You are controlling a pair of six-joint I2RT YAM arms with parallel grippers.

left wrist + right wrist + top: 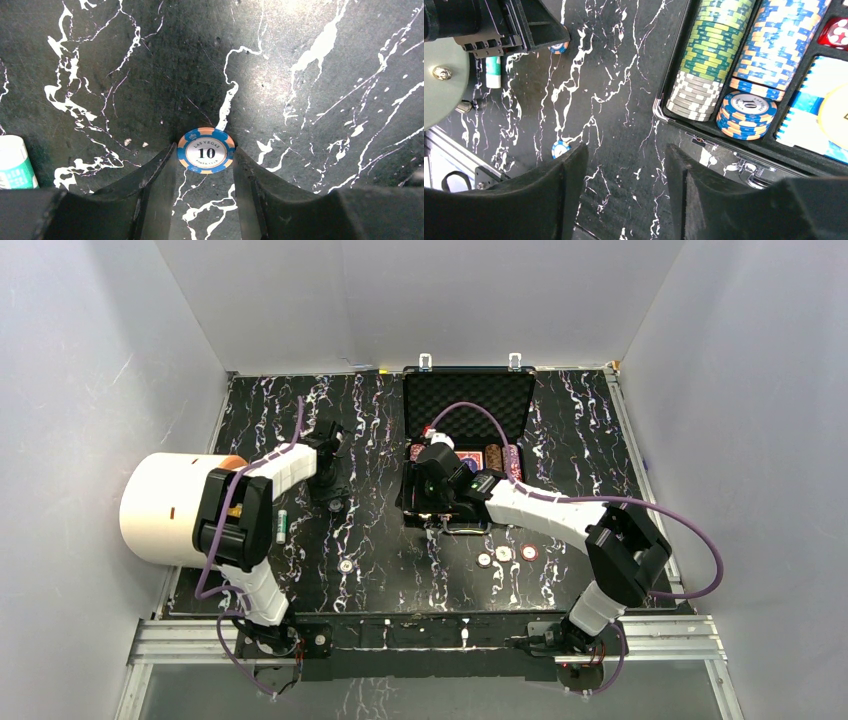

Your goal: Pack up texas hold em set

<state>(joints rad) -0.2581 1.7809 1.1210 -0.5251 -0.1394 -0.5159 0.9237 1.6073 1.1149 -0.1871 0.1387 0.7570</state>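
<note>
The left tool [205, 152] is straddling a chip [206, 149] for pickup; whether clamped, I cannot tell. The right tool [625, 150] is hovering apart, empty.

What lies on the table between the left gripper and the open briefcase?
Nothing: only bare marbled table separates the left gripper from the briefcase. The top view shows it, and the right wrist view agrees.
</note>
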